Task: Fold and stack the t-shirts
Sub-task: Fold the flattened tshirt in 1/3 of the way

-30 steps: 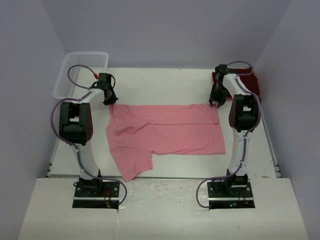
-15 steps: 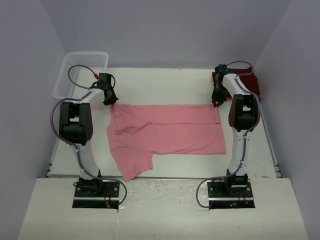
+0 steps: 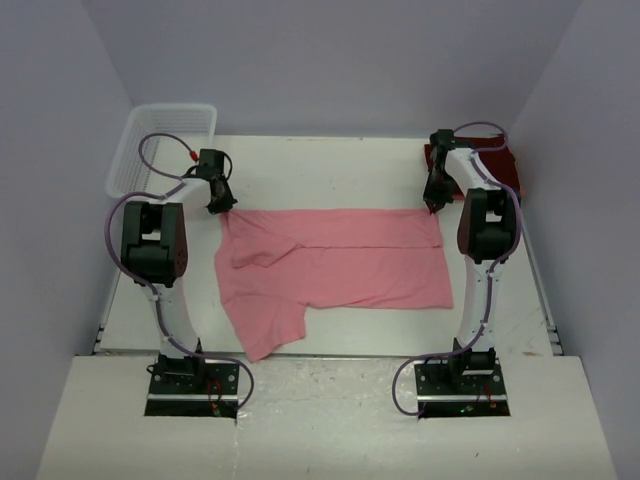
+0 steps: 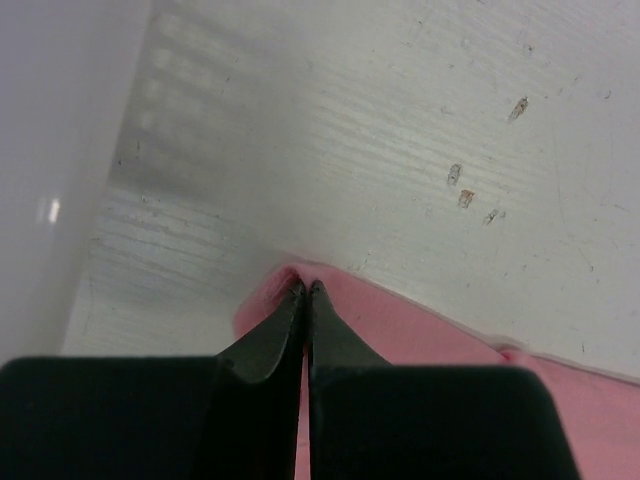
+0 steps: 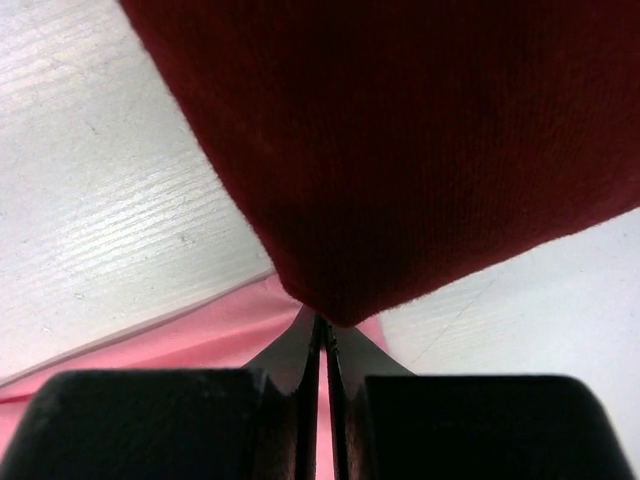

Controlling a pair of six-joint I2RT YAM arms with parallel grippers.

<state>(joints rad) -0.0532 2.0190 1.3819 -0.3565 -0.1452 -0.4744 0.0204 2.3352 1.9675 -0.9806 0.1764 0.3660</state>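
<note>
1. Top view.
   - Pink shirt (image 3: 335, 262): lies flat on the middle of the table (image 3: 330, 175), long side running across. One sleeve trails toward the near edge, and there are creases toward the left.
   - Maroon shirt (image 3: 507, 168): in the far right corner, partly behind the right arm. It is likely parked there to keep the folding area free.
   - Basket (image 3: 175, 106): in the far left corner, apart from both shirts.
   - Left gripper (image 3: 222, 208): on the pink shirt's far left corner.
   - Right gripper (image 3: 433, 207): on its far right corner.
   - Purpose, as judged: one gripper at each end of the same far edge, so the edge can be lifted level and brought over as one fold.

2. Left wrist view.
   - Fingertips (image 4: 293, 300): pressed together, with the tip of the pink corner nipped between them.
   - The cloth rests on the table.
   - Taking the very corner should keep the edge taut when it is raised.

3. Right wrist view.
   - Fingertips (image 5: 308, 335): pressed together at the pink edge.
   - Pink shows on both sides of the fingers, so the pinch reads as being on the pink shirt.
   - A corner of the maroon shirt reaches right to the tips. Whether it is caught as well cannot be told.
   - If it is, lifting could drag it along.
</note>
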